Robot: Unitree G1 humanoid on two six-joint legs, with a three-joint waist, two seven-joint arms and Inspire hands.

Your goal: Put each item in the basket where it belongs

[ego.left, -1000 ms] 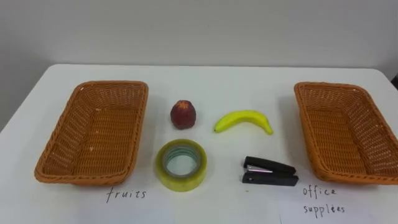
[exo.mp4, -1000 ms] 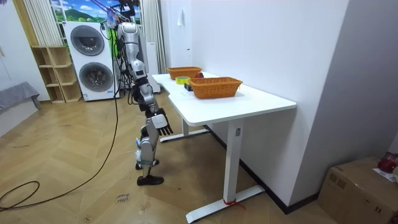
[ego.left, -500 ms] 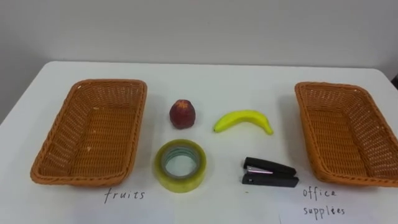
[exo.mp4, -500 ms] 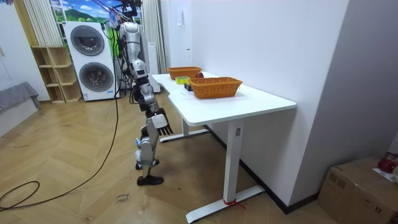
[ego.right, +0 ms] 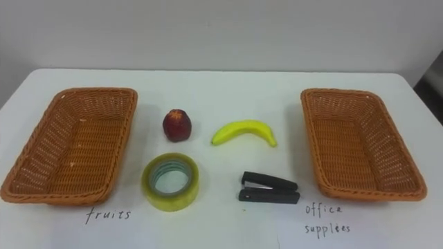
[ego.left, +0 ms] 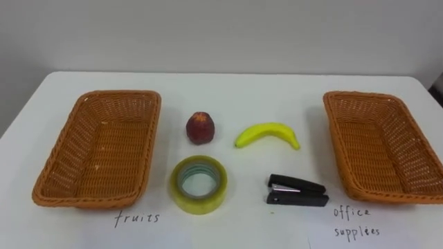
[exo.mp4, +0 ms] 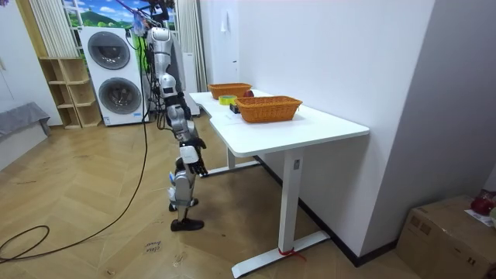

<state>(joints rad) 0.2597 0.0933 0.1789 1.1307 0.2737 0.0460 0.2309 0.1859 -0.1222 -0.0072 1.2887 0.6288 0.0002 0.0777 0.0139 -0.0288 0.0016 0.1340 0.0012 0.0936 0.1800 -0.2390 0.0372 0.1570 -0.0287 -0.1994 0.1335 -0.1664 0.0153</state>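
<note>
On the white table (ego.left: 242, 90) lie a dark red fruit (ego.left: 199, 127), a yellow banana (ego.left: 266, 132), a yellowish roll of tape (ego.left: 199, 184) and a black stapler (ego.left: 296, 191), all between two empty wicker baskets. The left basket (ego.left: 59, 149) has a handwritten fruits label in front of it. The right basket (ego.left: 377, 149) has an office supplies label. In the room view I stand at the table's long side, and my right hand (exo.mp4: 192, 165) hangs low by my thigh, away from the objects.
The table's far edge meets a white wall. In the room view, stacked washing machines (exo.mp4: 112, 74) and a wooden shelf (exo.mp4: 68, 93) stand behind me. A cardboard box (exo.mp4: 449, 232) sits on the floor at the room view's right.
My right hand has moved a little, at about the same height. The eye view has shifted slightly; the objects on the table have not moved.
</note>
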